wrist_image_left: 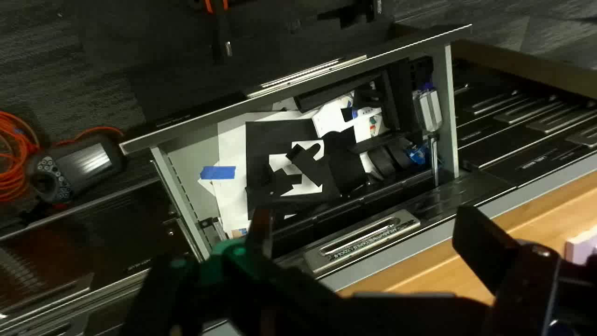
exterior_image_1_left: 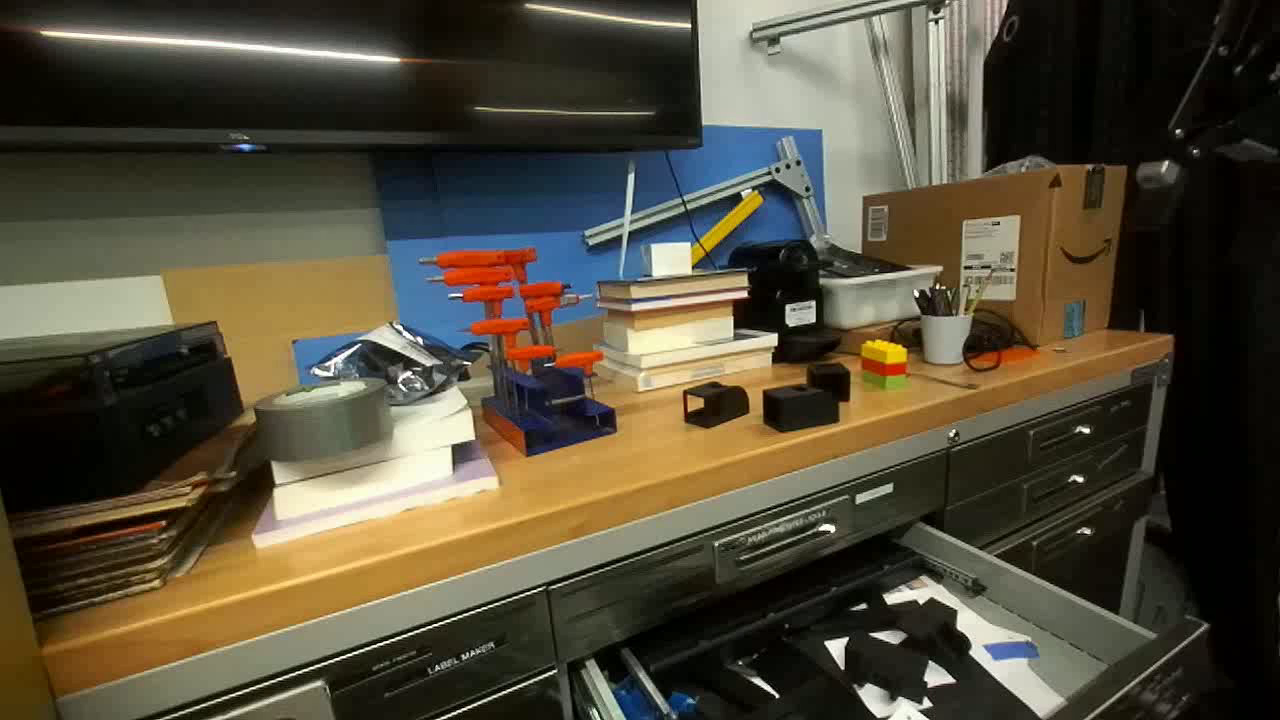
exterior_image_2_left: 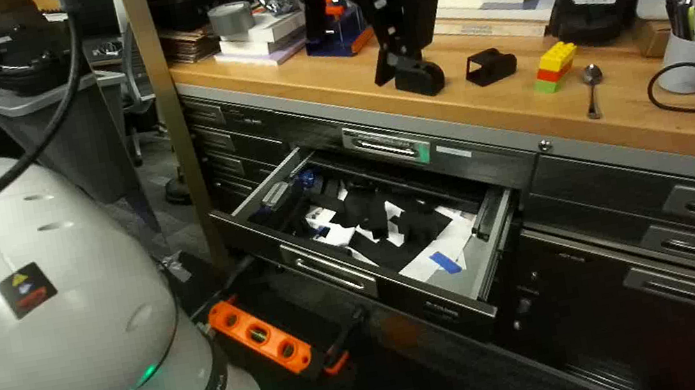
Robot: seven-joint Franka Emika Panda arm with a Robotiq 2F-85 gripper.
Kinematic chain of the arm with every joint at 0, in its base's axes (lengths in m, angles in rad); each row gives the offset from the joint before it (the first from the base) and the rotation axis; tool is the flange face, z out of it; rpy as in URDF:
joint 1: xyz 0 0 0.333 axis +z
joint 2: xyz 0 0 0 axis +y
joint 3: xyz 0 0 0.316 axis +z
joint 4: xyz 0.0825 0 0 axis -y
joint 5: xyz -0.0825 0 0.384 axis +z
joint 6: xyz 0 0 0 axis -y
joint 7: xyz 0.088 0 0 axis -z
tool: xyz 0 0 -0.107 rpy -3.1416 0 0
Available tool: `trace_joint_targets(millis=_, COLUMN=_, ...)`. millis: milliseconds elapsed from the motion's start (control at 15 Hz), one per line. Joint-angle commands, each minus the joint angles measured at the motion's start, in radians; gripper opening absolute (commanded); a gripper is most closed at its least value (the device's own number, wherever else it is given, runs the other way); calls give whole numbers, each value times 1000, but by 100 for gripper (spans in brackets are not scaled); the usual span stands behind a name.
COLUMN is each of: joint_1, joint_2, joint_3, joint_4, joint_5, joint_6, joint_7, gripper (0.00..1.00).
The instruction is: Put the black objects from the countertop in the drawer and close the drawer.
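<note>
The black objects point(exterior_image_2_left: 419, 77) are on the countertop point(exterior_image_1_left: 650, 455). In an exterior view they show as a hollow piece point(exterior_image_1_left: 732, 403), a solid block point(exterior_image_1_left: 800, 408) at its 3 o'clock, and a smaller block point(exterior_image_1_left: 828, 382) between 1 and 2 o'clock of the solid one; whether those two touch I cannot tell. The gripper point(wrist_image_left: 364, 226) hangs close by, its jaws spread wide with nothing in their hold. In an exterior view one fingertip point(exterior_image_2_left: 384, 70) appears right beside one of the black objects, between its 9 and 10 o'clock, and I cannot tell if they touch. At 7 o'clock from that object the drawer point(exterior_image_2_left: 464, 283) stands pulled out below the countertop. Inside, black sheets point(wrist_image_left: 280, 133) lie on white paper point(wrist_image_left: 233, 140), with a strip of blue tape point(wrist_image_left: 218, 172) at their 9 o'clock in the wrist view.

In an exterior view, toy bricks point(exterior_image_1_left: 884, 365) stand at 2 o'clock from the solid block, and a pen cup point(exterior_image_1_left: 945, 342) at 2 o'clock from the bricks. At 9 o'clock from the hollow piece is a rack point(exterior_image_1_left: 565, 430) of orange-handled tools point(exterior_image_1_left: 495, 295), then a roll of tape point(exterior_image_1_left: 325, 420); at 11 o'clock, a stack of books point(exterior_image_1_left: 665, 330). A cardboard box point(exterior_image_1_left: 930, 240) sits farther off at 2 o'clock.
</note>
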Motion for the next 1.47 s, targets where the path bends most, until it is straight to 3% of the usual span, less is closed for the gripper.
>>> trace_joint_targets(millis=0, joint_1=-24, joint_2=7, joint_3=16, joint_4=7, joint_5=14, joint_6=-1, joint_7=-16, gripper=100)
trace_joint_targets(millis=800, joint_1=-23, joint_2=3, joint_3=15, joint_4=20, joint_5=14, joint_6=-1, joint_7=-15, gripper=100)
trace_joint_targets(millis=1200, joint_1=24, joint_2=219, joint_3=15, joint_4=95, joint_5=41, joint_6=262, joint_7=-23, gripper=100)
trace_joint_targets(millis=1400, joint_1=37, joint_2=377, joint_3=30, joint_4=168, joint_5=106, joint_6=398, joint_7=39, gripper=100)
